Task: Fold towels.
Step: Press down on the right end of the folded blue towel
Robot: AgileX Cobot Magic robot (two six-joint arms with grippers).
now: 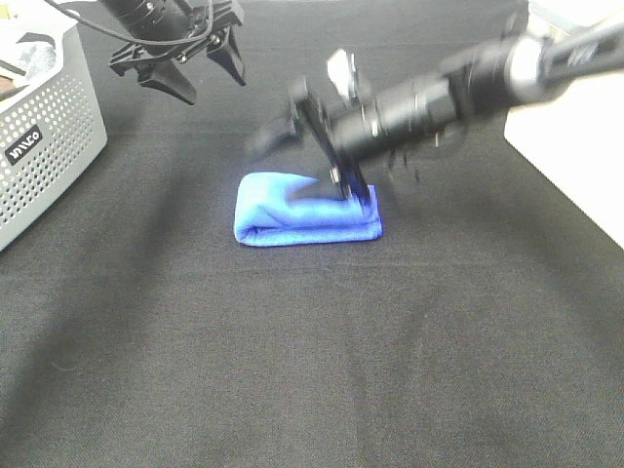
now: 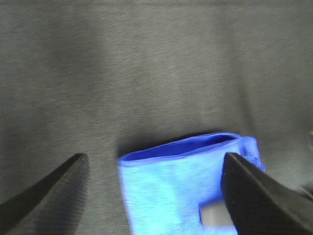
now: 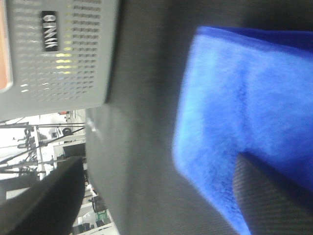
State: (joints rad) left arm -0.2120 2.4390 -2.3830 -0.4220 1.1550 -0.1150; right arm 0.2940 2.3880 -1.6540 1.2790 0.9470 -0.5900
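At the middle of the black surface (image 1: 292,351), the blue towel (image 1: 292,219) is lying folded, the right gripper (image 1: 312,146) pressing on it, jaws spread, the left gripper (image 1: 190,68) hovering spread; next, probably a release.

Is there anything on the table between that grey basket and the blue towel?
No. In the high view, only bare black tablecloth lies between the basket and the towel.
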